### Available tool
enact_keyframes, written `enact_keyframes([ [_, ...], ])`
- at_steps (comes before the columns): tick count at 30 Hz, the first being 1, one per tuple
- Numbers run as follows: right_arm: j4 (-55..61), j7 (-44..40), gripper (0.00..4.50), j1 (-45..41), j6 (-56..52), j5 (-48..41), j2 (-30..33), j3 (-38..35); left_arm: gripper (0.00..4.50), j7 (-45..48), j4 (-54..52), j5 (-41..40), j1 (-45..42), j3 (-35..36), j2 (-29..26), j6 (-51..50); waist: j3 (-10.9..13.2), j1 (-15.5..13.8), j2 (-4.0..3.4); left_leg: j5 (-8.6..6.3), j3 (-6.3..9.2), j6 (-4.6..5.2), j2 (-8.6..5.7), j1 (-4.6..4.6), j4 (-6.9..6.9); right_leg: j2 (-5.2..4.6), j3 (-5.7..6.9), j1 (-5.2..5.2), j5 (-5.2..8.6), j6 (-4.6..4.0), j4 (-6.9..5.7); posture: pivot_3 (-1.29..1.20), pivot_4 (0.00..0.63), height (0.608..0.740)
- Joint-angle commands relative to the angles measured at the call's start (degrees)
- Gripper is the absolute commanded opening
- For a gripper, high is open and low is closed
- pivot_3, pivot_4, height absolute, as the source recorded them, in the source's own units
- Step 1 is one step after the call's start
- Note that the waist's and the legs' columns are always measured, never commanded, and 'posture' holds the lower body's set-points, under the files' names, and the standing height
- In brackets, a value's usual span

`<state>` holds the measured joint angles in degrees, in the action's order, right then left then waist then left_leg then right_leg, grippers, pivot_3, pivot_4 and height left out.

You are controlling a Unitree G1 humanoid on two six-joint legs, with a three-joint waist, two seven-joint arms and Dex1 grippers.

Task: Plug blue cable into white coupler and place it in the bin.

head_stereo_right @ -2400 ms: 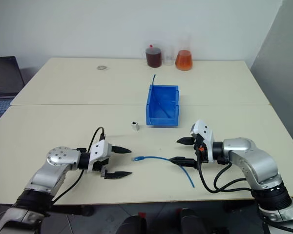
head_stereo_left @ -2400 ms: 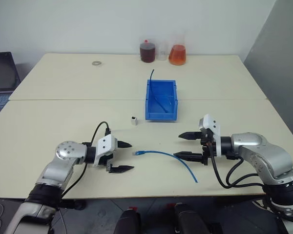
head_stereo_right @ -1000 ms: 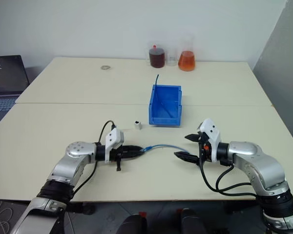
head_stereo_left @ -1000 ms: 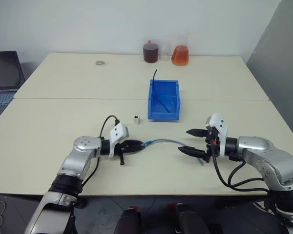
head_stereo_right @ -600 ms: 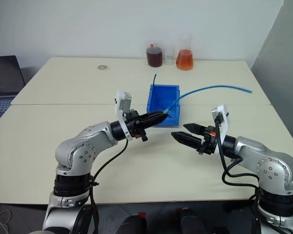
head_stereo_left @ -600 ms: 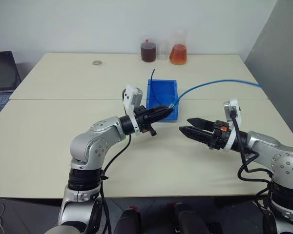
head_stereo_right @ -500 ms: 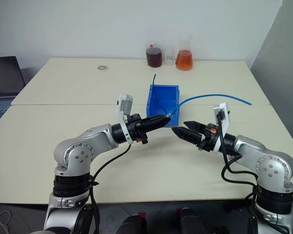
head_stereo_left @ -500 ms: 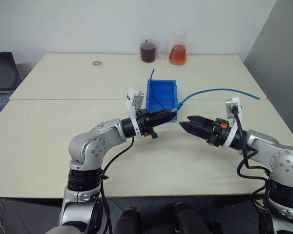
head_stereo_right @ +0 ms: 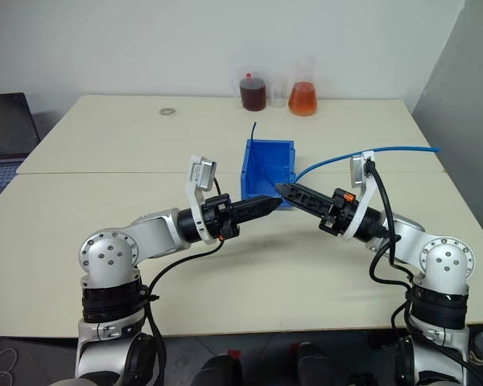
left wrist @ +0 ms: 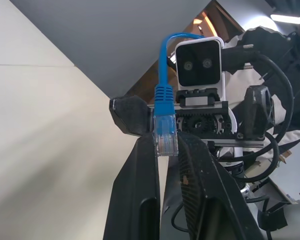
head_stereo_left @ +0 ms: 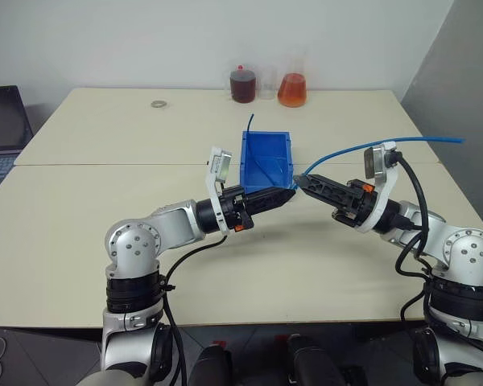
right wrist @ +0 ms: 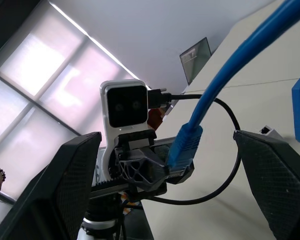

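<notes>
Where the tabletop [head_stereo_left: 80,201] starts on our left: we see a dark laptop [head_stereo_left: 2,119] at the edge, partly cut off.
Small ring: a little metal ring [head_stereo_left: 158,104] lies flat at the far side of the tabletop, well apart from everything else.
Left end effector [head_stereo_left: 286,195]: it is lifted above the tabletop and points toward our right. Its two black fingers [left wrist: 140,170] are pressed together on the plug of the blue cable [head_stereo_left: 362,148]. In the left wrist view we see the clear tip of the plug standing up between the fingers.
White coupler [right wrist: 267,131]: in the right wrist view we see a tiny white block on the tabletop, near a corner of the bin. No end effector touches it.
Bin [head_stereo_left: 246,173]: the bright blue bin sits in the middle of the tabletop, behind the two end effectors. A short dark-blue cable [head_stereo_left: 250,127] pokes up out of its far end.
Jars: a dark red bottle [head_stereo_left: 242,85], a clear cup [head_stereo_left: 266,85] and an orange flask [head_stereo_left: 293,90] stand in a row at the far edge, behind the bin.
Blue cable, the rest: from the plug it rises in the air and swings off to our right, over the right arm. It is not in the bin.
Right end effector [head_stereo_left: 304,183]: it is also up in the air and points toward our left, tip to tip with the left one. Its fingers [right wrist: 70,180] are spread wide. The plug sits in the gap between them, and we see neither finger touching it.
</notes>
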<state>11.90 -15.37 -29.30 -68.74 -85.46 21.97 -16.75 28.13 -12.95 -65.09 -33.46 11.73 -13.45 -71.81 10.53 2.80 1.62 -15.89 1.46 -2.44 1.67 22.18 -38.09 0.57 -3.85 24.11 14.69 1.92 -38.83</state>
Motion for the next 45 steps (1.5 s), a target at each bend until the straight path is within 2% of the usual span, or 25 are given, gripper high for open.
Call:
enact_keyframes([
  [1, -0.06, -0.52, 4.5, -0.15, 1.72, -2.02, 0.44, 0.35, 0.26, -0.88, -2.62, -2.3, 0.6, -0.09, -0.53, 0.55, 0.0, 0.0, 0.0, 0.0, 0.0, 0.0, 0.0, 0.0, 0.0, 0.0, 0.0, 0.0, 0.0, 0.0, 0.0, 0.0, 0.15, 0.74],
  [2, -0.39, -0.74, 4.21, -0.07, 1.72, -2.3, 0.66, 0.47, 0.26, -1.03, -2.77, -2.53, 0.71, -0.13, -0.71, 0.63, 0.0, 0.0, 0.0, 0.0, 0.0, 0.0, 0.0, -0.01, 0.0, 0.01, 0.0, 0.0, 0.0, 0.0, 0.0, 0.0, 0.15, 0.74],
  [4, -0.96, -1.14, 3.91, -0.02, 1.75, -2.56, 1.09, 0.6, 0.26, -1.31, -2.71, -2.86, 0.67, -0.02, -0.92, 0.81, 0.0, 0.0, 0.0, 0.0, -0.01, 0.0, 0.0, -0.01, 0.0, 0.01, 0.0, 0.0, 0.0, 0.0, 0.0, 0.0, 0.15, 0.74],
  [12, -1.67, -3.83, 1.9, 0.84, 1.73, -2.61, 2.95, 1.23, 0.26, -2.76, -2.77, -4.04, 0.99, -0.09, -1.58, 1.94, 0.0, -0.03, 0.0, 0.0, -0.01, 0.0, 0.0, 0.01, 0.01, 0.01, -0.01, 0.0, 0.0, 0.0, 0.04, 0.0, 0.15, 0.74],
  [19, -1.42, -4.33, 0.33, 0.76, 2.24, -2.15, 3.23, 2.26, 0.26, -1.7, -3.62, -3.69, 1.48, -1.47, -3.15, 2.31, 0.0, -0.01, 0.0, 0.0, -0.01, 0.0, 0.0, 0.02, 0.02, 0.01, -0.01, 0.01, 0.01, 0.01, 0.05, 0.0, 0.15, 0.74],
  [24, -1.29, -3.91, 0.19, 0.16, 2.48, -2.27, 3.03, 2.59, 0.26, -1.78, -4.03, -4.56, 1.85, -2.06, -3.45, 2.61, 0.0, -0.01, 0.0, 0.0, -0.01, 0.0, 0.0, 0.03, 0.02, 0.01, -0.02, 0.01, 0.01, 0.01, 0.07, 0.0, 0.15, 0.74],
  [25, -1.24, -3.89, 0.04, 0.13, 2.5, -2.3, 3.02, 2.67, 0.26, -1.8, -4.01, -4.64, 1.87, -2.17, -3.48, 2.73, 0.0, -0.01, 0.0, 0.0, -0.01, 0.0, 0.0, 0.03, 0.03, 0.01, -0.01, 0.01, 0.01, 0.01, 0.08, 0.0, 0.15, 0.74],
  [31, -1.19, -3.15, 0.04, -0.04, 2.48, -3.68, 3.22, 2.85, 0.26, -1.73, -3.9, -4.66, 1.83, -2.59, -3.69, 3.16, 0.0, -0.01, 0.0, 0.0, -0.01, 0.0, 0.0, 0.05, 0.03, 0.01, -0.01, 0.02, 0.01, 0.01, 0.1, 0.0, 0.15, 0.74],
  [34, -1.48, -2.48, 0.51, -0.45, 2.52, -4.79, 3.25, 2.78, 0.26, -1.63, -3.75, -4.67, 1.66, -2.7, -3.79, 3.33, 0.0, -0.02, 0.0, 0.0, 0.0, 0.0, 0.0, 0.08, 0.03, 0.01, 0.0, 0.02, 0.01, 0.01, 0.12, 0.0, 0.15, 0.74],
  [39, -1.54, -1.58, 1.64, -0.34, 2.41, -7.54, 3.79, 2.63, 0.26, -1.58, -3.88, -4.89, 1.6, -3.13, -4.08, 3.75, 0.0, -0.02, 0.0, 0.0, 0.0, 0.0, 0.0, 0.09, 0.04, 0.01, 0.0, 0.03, 0.01, 0.01, 0.14, 0.0, 0.15, 0.74],
  [40, -1.49, -1.52, 1.75, -0.24, 2.43, -7.75, 3.93, 2.64, 0.26, -1.58, -3.9, -4.95, 1.62, -3.18, -4.13, 3.8, 0.0, -0.02, 0.0, 0.0, 0.0, 0.0, 0.0, 0.09, 0.04, 0.01, 0.0, 0.03, 0.01, 0.01, 0.15, 0.0, 0.15, 0.74],
  [45, -1.55, -2.11, 2.88, 0.02, 3.33, -5.6, 4.33, 3.51, 0.26, -1.55, -3.98, -5.89, 1.38, -3.27, -4.45, 3.82, 0.0, -0.02, 0.0, 0.0, 0.0, 0.0, 0.0, 0.13, 0.05, 0.01, 0.01, 0.03, 0.01, 0.01, 0.2, 0.0, 0.15, 0.74],
])
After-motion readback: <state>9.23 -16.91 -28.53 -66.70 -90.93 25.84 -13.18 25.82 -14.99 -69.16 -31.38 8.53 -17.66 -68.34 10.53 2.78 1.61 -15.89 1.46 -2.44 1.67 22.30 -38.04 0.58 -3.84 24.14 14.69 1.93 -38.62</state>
